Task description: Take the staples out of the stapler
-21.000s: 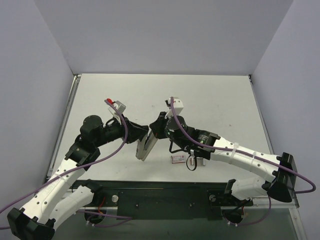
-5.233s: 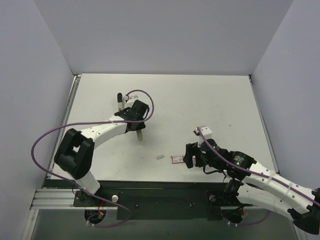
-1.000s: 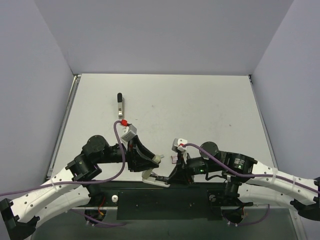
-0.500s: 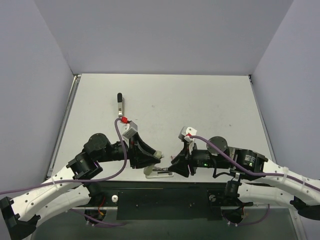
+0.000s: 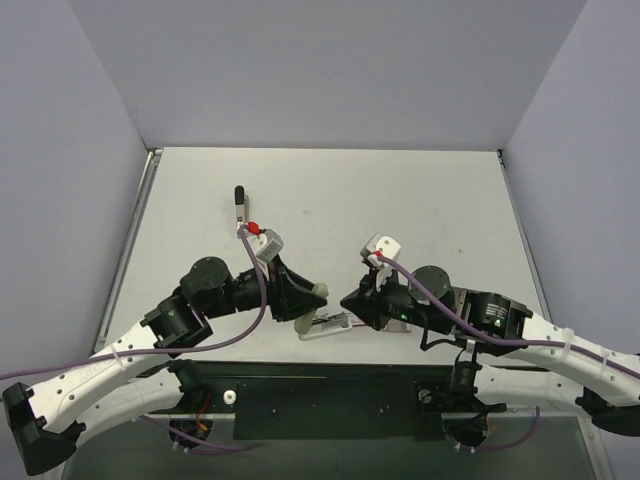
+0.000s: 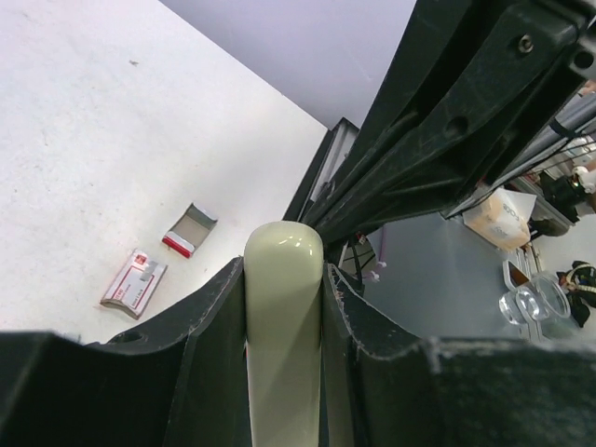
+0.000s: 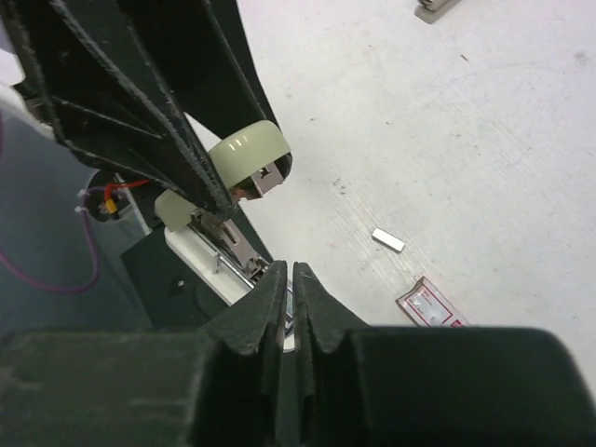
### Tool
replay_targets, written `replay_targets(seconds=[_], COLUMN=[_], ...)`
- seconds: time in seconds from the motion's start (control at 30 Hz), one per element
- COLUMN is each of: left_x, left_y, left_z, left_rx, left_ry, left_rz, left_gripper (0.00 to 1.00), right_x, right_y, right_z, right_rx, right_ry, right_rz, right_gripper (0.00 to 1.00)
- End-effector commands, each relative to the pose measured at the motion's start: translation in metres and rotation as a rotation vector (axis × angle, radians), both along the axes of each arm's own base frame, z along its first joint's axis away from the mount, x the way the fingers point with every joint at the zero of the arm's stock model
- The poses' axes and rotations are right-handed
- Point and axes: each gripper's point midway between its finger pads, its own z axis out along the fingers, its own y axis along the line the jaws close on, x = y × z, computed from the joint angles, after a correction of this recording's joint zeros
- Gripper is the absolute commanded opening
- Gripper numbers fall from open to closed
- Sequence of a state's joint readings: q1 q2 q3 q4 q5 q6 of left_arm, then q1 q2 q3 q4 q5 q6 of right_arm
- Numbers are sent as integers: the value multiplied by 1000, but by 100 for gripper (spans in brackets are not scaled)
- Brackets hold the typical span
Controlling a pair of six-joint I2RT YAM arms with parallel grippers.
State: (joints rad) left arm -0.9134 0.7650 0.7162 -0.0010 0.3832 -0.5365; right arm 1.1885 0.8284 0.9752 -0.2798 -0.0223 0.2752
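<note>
Pinches the stapler [image 7: 244,149] in the left gripper [image 6: 283,276], both fingers hard against the sides of its rounded cream upper arm. Holds it hinged open near the front edge of the table [image 5: 400,200], between the two arms, with the cream base and bare metal rail swung out below the top. Points the right gripper [image 7: 288,268] at that rail from the opposite side, fingers pressed almost together with only a slit between, tips just at the rail. Cannot tell of anything thin nipped in that slit. Shows the staples [image 7: 389,240] out on the table as a short silver strip, apart from the stapler and near a red-pink box [image 7: 430,304], not touching it. Shows a slim bar [image 5: 240,205] with a black end well apart from all this, farther back on the left side of the table, lying flat and clear of both arms.
</note>
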Motion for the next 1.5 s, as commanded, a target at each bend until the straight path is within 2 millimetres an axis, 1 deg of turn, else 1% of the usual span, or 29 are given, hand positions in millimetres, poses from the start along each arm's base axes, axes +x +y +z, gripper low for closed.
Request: replay_targets(seconds=[0.0, 0.07, 0.1, 0.13, 0.17, 0.27, 0.3, 0.4, 0.43, 0.47, 0.5, 0.53, 0.57, 0.6, 0.7, 0.8, 0.93, 1.0, 1.1, 1.17, 1.2, 1.23, 1.27, 1.3, 1.33, 1.47], left_x=[19, 22, 25, 30, 31, 41, 42, 51, 53, 57, 60, 63, 66, 70, 77, 89, 106, 117, 127, 134, 137, 141, 143, 147, 149, 161], left_y=[-3, -6, -8, -10, -10, -16, -17, -20, -21, -21, -21, -23, -22, -23, -25, -25, -18, -15, -14, -14, -13, -13, -14, -15, -15, -13], left_z=[35, 35, 33, 30, 30, 25, 28, 28, 32, 30, 34, 32, 35, 34, 36, 34, 34, 31, 28, 26, 29, 25, 27, 24, 25, 24], left_rx=[-61, -59, -53, -46, -46, -20, -23, -12, -19, -12, -20, -15, -21, -19, -25, -29, -44, -42, -46, -50, -59, -54, -60, -55, -60, -71], left_ry=[-61, -57, -52, -45, -45, -38, -46, -49, -54, -52, -57, -52, -56, -50, -50, -39, -29, -23, -15, -11, -16, -5, -8, 0, -1, 6], left_rz=[77, 83, 89, 103, 108, 129, 132, 157, 165, 180, 188, 191, 199, 208, 216, 242, 290, 318, 335, 351, 358, 365, 365, 369, 375, 409], left_gripper=[0, 0, 0, 0, 0, 0, 0, 0, 0, 0, 0, 0, 0, 0, 0, 0, 0, 0, 0, 0, 0, 0, 0, 0, 0, 0], right_x=[27, 31, 34, 36, 37, 44, 47, 55, 56, 57, 60, 63, 68, 69, 72, 74, 77, 77, 82, 84, 86, 85, 90, 90, 90, 93], right_y=[4, 9, 12, 13, 16, 21, 22, 26, 29, 27, 31, 30, 29, 29, 35, 37, 41, 42, 44, 46, 49, 51, 53, 55, 59, 68], right_z=[-1, -5, -1, -7, -4, -12, -13, -27, -29, -38, -33, -41, -42, -47, -57, -63, -67, -70, -79, -81, -83, -84, -83, -84, -82, -80], right_rx=[-2, 7, 30, 21, 36, 10, 7, -35, -33, -56, -26, -40, -38, -42, -17, 4, 48, 52, 28, 35, 43, 49, 55, 52, 60, 80], right_ry=[-57, -60, -72, -76, -83, -89, -97, -104, -107, -107, -120, -121, -125, -118, -87, -61, -32, -21, 1, 14, 18, 29, 27, 31, 39, 52], right_rz=[-131, -145, -150, -158, -161, -181, -191, -212, -215, -218, -226, -239, -256, -259, -232, -224, -210, -203, -214, -212, -213, -202, -210, -210, -186, -170], right_gripper=[0, 0, 0, 0, 0, 0, 0, 0, 0, 0, 0, 0, 0, 0, 0, 0, 0, 0, 0, 0, 0, 0, 0, 0, 0, 0])
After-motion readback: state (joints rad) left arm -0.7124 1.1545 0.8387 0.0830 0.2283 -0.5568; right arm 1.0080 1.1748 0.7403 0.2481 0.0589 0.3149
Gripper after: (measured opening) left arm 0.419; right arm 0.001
